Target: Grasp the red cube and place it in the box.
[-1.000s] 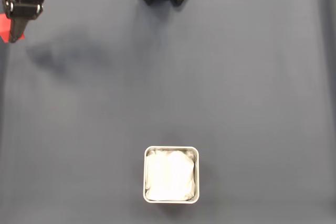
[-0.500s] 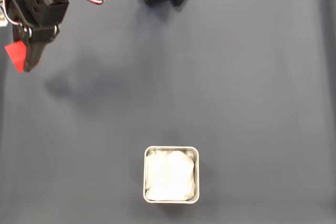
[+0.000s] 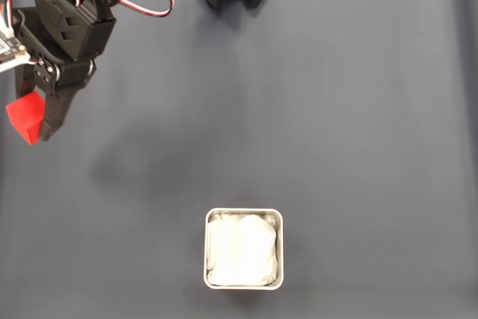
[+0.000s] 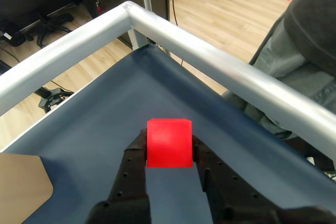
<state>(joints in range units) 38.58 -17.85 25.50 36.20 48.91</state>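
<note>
Grasping is done: fingers (image 4: 169, 153) pinch the cube (image 3: 25, 117) at the frame's left edge, while the box (image 3: 244, 214) at bottom centre waits.

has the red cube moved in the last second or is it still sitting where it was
Yes. In the fixed view the red cube, clamped in the gripper, has travelled down the picture and slightly right, nearer the box, which has stayed put.
</note>
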